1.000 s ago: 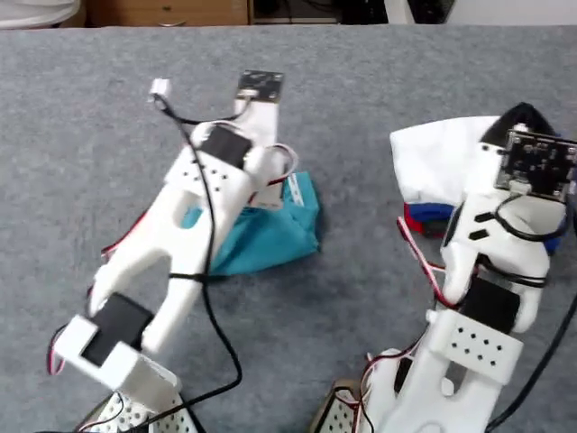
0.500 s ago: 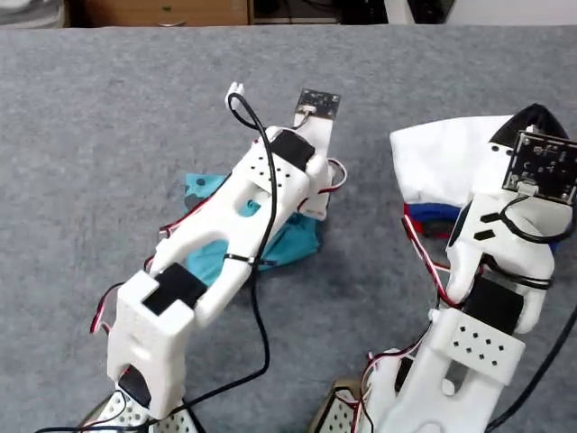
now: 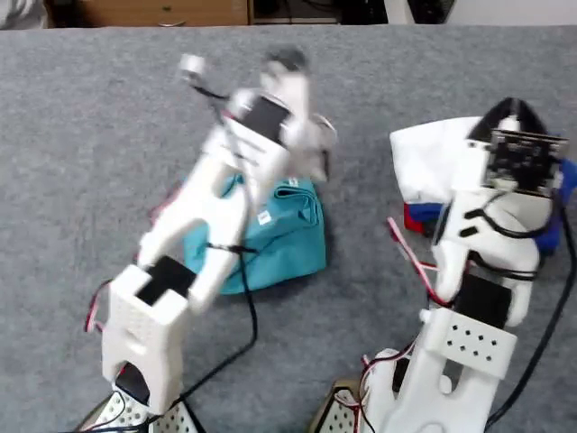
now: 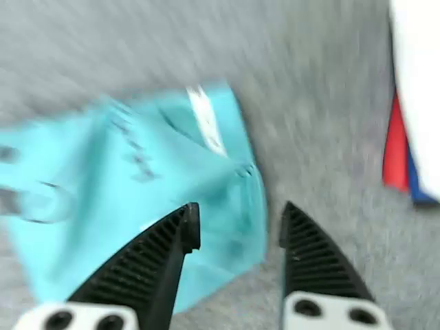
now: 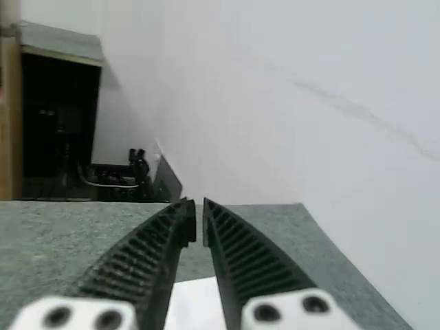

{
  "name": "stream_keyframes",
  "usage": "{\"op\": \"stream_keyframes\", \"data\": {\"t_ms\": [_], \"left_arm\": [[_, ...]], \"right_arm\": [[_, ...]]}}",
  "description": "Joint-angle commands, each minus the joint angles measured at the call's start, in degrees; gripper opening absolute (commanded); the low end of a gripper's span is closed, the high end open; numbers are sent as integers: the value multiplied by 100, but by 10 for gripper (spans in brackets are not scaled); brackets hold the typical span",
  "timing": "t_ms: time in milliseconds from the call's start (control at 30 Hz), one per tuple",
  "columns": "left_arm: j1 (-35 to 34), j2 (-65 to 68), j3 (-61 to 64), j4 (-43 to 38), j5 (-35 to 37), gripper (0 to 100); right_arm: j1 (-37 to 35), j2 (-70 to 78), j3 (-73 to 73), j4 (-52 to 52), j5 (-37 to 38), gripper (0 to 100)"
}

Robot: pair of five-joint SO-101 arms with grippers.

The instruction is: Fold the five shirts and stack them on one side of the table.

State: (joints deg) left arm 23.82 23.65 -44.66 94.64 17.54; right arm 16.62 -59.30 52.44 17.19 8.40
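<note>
The teal shirt (image 3: 288, 244) lies roughly folded near the middle of the grey table (image 3: 90, 135), with a white label showing on its upper side. The left arm (image 3: 207, 216) stretches over it from the near left edge, covering the shirt's left part. In the left wrist view the left gripper (image 4: 237, 227) hangs above the shirt's right edge; its jaws are about half open with nothing between them, one black fingertip (image 4: 185, 223) over the teal cloth and the other over bare table just beside it. Well apart, to the right, sits a stack of folded shirts: a white shirt (image 3: 424, 158) on top, with a red shirt (image 4: 395, 148) and a blue shirt (image 4: 421, 192) peeking out beneath its near edge. The right arm (image 3: 487, 271) rises from the near right edge and stands over this stack. The right gripper (image 5: 199, 213) points roughly level toward the far wall, its jaws all but pressed together and pinching nothing, with the white shirt below them.
</note>
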Motion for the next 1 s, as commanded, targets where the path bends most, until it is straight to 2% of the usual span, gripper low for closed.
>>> {"op": "stream_keyframes", "data": {"t_ms": [0, 200, 367, 567, 733, 867, 967], "left_arm": [[-879, 13, -897, 387, -440, 26], [-1881, 119, -114, 598, -747, 19], [-2541, 101, 554, 598, -1213, 19], [-2725, -558, 1503, 378, -1266, 19], [-2673, -1393, 3631, -941, -1301, 19], [-2725, -2237, 5477, -2242, -1468, 19], [-2681, -2774, 6347, -2971, -1451, 19]], "right_arm": [[-884, 40, -180, 686, 563, 46], [-2492, 1103, -1130, 2066, 1266, 4], [-3143, 2668, -2185, 3244, 1565, 3], [-4092, 3732, -3389, 4378, 1547, 3], [-4787, 4760, -3758, 4747, 1512, 2], [-4796, 5648, -4110, 4747, 1398, 2], [-4664, 6264, -4391, 4738, 1398, 2]]}}
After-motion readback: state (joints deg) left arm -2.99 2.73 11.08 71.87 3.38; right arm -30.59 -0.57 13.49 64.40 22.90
